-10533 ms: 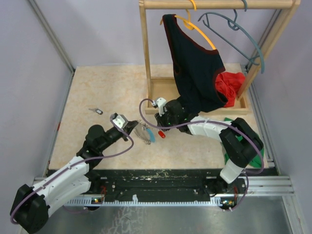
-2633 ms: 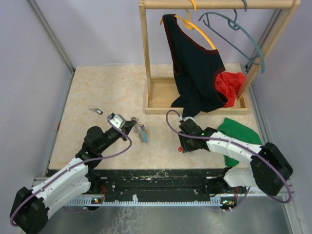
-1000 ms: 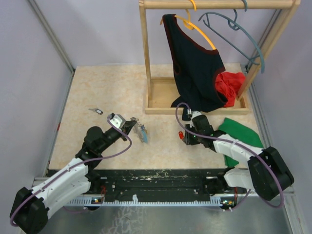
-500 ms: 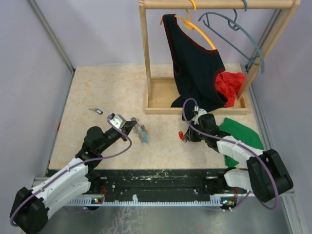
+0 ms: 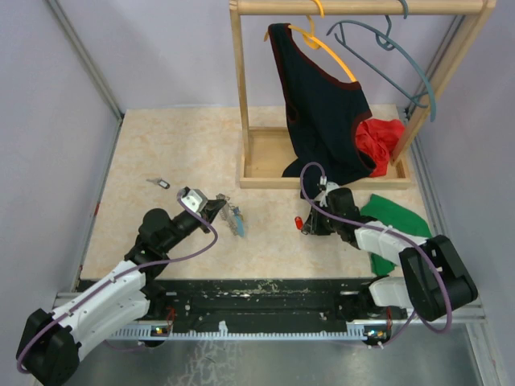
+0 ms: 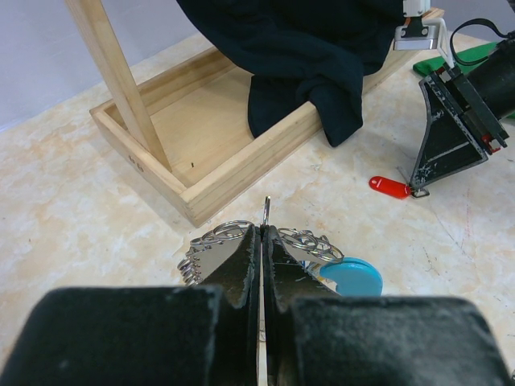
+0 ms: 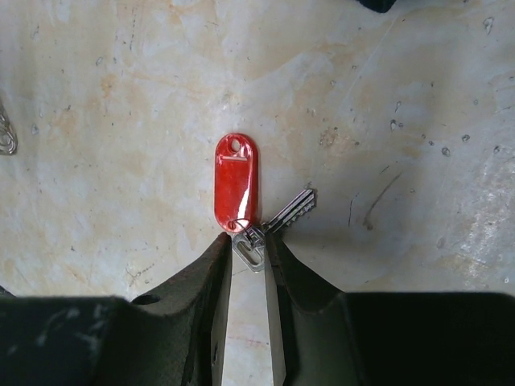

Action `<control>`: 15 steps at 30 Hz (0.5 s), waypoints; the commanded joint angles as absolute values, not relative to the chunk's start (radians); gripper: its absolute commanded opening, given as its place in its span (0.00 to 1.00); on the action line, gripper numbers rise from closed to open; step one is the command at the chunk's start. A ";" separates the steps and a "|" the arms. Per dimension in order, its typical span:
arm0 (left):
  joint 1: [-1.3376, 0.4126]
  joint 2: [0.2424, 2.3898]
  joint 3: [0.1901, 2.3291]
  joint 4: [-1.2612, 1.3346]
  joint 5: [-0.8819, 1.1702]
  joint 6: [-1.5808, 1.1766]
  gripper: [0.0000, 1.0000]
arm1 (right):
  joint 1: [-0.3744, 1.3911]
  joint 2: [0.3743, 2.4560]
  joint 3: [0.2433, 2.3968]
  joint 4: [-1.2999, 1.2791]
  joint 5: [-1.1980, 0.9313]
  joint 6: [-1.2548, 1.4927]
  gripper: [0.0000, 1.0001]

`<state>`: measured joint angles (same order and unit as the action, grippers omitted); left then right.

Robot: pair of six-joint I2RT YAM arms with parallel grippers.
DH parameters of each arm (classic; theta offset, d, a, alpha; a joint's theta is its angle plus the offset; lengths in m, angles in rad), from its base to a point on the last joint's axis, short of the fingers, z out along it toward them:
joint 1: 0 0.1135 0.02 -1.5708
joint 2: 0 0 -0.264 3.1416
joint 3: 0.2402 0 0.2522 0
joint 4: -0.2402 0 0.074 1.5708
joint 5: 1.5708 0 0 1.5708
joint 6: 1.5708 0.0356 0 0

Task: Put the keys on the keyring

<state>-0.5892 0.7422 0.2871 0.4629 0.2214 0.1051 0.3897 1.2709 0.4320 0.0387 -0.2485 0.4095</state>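
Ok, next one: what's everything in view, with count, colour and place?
keyring: one, silver and light-blue, in left end effector
red-tagged key: one, red, table centre
black-headed key: one, black, table left
wooden rack: one, table's far right
tank top: one, black, on yellow hanger
grey-blue hanger: one, on rack rail
red cloth: one, rack base
green cloth: one, table's right
left end effector: shut on keyring
right end effector: part open at red-tagged key

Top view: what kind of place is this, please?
Probably a robot lab test cell, not a home: two arms bolted at the table edge, bare walls close around it, and a small wooden rack of clothes, apparently props.
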 commanded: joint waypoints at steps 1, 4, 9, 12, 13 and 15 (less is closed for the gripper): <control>-0.592 0.731 0.293 0.505 0.234 0.100 0.01 | 0.382 1.287 0.432 0.117 -0.268 0.422 0.23; -0.592 0.731 0.293 0.505 0.234 0.099 0.01 | 0.381 1.297 0.431 0.131 -0.289 0.420 0.23; -0.592 0.731 0.293 0.505 0.236 0.099 0.01 | 0.382 1.306 0.430 0.141 -0.304 0.414 0.23; -0.592 0.730 0.293 0.505 0.238 0.100 0.01 | 0.382 1.306 0.435 0.142 -0.326 0.406 0.21; -0.592 0.731 0.293 0.506 0.238 0.100 0.01 | 0.382 1.304 0.436 0.141 -0.333 0.402 0.21; -0.592 0.731 0.293 0.506 0.237 0.099 0.00 | 0.382 1.295 0.437 0.138 -0.341 0.395 0.20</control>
<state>-0.5892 0.7422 0.2871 0.4629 0.2218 0.1047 0.3897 1.3037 0.4316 0.0879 -0.3027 0.4122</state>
